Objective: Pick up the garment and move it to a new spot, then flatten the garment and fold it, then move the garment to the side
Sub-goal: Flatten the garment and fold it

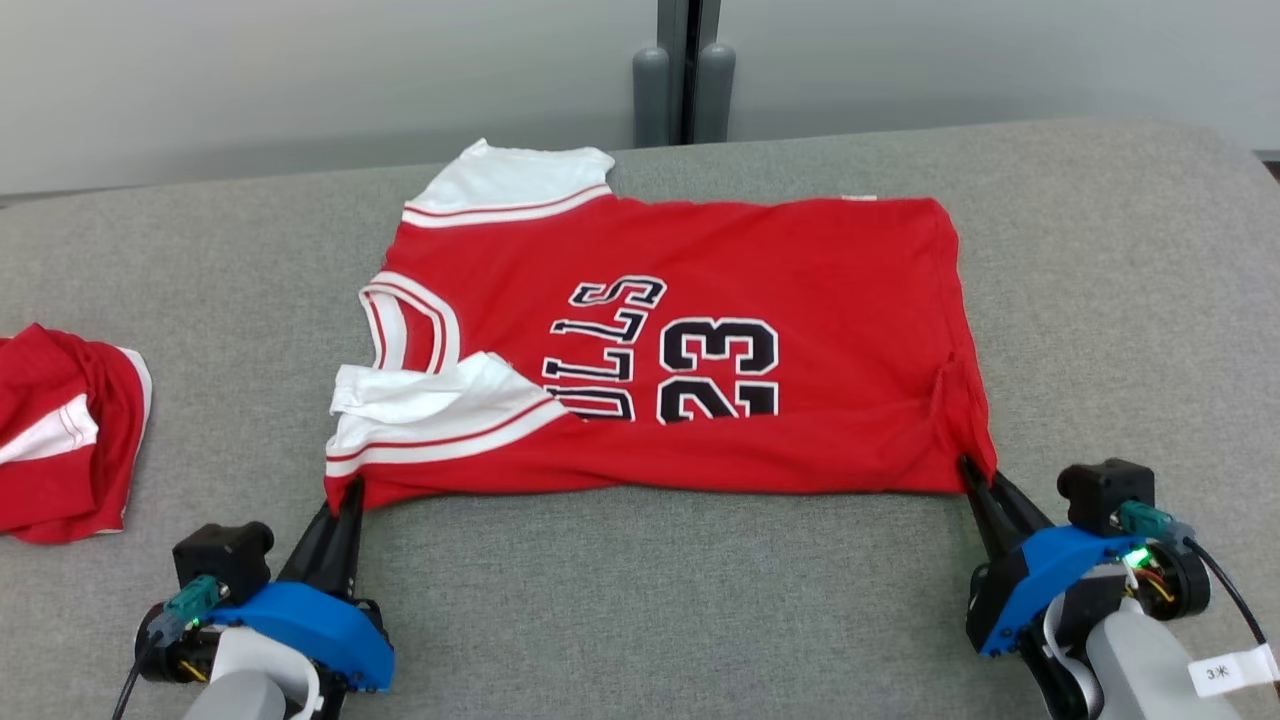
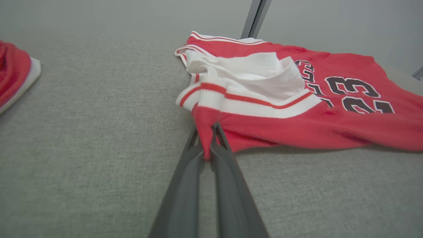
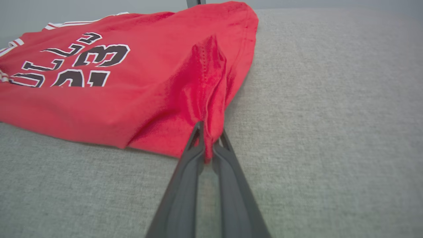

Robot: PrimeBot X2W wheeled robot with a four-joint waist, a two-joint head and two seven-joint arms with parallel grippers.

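**Both grippers pinch the near corners of a red jersey**

Nearest the robot, the two blue-shelled wrists sit low over the grey tabletop (image 1: 640, 600), fingers pointing away. The left gripper (image 1: 350, 492) is clenched on the near left corner of the garment (image 1: 800, 300). In the left wrist view a tongue of red cloth is squeezed between the two dark fingers (image 2: 185, 185), just below the near sleeve's striped white band. The right gripper (image 1: 972, 470) is likewise clamped on the near right corner, at the hem end. In the right wrist view the fabric (image 3: 99, 99) gathers into a raised ridge that runs up from the closed fingertips (image 3: 196, 145). A small white tag (image 1: 1225, 672) hangs by the right forearm.

Beyond the grippers, the jersey lies spread on the middle of the tabletop, turned sideways with the collar to the left and the hem to the right. Its near edge stretches between the two grips. The near white sleeve (image 1: 440, 400) is crumpled and folded in over the chest, covering part of the black lettering, of which "ULLS" and "23" can be read. The far white sleeve (image 1: 510, 185) lies flat at the far left corner.

Well apart, at the left edge, a second red and white garment (image 1: 60, 430) lies bunched up. Behind the tabletop, a dark post (image 1: 685, 70) stands against a pale wall (image 1: 300, 80).
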